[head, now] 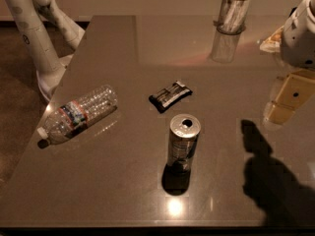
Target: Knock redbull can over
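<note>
The redbull can (183, 144) stands upright near the middle of the dark table (113, 181), its opened pull-tab top facing up. My gripper (288, 101) hangs over the right side of the table, to the right of the can and a little farther back, well apart from it. Its white wrist is above it at the right edge. It casts a dark shadow on the table at the lower right.
A clear plastic water bottle (78, 113) lies on its side at the left. A flat black packet (170, 96) lies just behind the can. A clear cup (231, 14) with white items stands at the back. White arm links (29, 33) stand left of the table.
</note>
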Available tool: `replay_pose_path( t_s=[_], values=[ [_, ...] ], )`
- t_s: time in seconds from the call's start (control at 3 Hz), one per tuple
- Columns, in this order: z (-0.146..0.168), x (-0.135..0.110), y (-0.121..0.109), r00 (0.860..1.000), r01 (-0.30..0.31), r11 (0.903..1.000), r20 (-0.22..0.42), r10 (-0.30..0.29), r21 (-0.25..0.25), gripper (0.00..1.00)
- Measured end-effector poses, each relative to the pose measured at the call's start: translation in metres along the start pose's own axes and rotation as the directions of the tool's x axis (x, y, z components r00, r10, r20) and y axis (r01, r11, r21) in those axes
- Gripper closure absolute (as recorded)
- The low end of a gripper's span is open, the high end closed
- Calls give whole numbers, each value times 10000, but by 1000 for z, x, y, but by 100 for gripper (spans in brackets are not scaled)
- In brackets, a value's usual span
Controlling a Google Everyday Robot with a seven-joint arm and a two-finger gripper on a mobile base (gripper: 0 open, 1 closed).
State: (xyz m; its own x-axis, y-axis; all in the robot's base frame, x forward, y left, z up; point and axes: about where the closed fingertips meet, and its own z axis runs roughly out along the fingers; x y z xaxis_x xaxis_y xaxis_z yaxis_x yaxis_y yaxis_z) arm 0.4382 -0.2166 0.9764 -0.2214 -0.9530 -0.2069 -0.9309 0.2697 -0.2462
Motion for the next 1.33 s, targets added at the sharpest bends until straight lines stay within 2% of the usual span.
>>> replay_pose_path(
  t_s=[0.33, 0.67, 1.0, 1.33],
  values=[
    [0, 0, 0, 10000, 1, 10000, 2, -1, 2, 0],
    [6, -10, 6, 9990, 187, 9998, 397, -185, -35, 0],
    [16, -30, 18, 9864, 385, 9990, 1605, -343, -232, 0],
    [22, -47, 32, 9656, 564, 9964, 2573, -384, -628, 0]
  ],
)
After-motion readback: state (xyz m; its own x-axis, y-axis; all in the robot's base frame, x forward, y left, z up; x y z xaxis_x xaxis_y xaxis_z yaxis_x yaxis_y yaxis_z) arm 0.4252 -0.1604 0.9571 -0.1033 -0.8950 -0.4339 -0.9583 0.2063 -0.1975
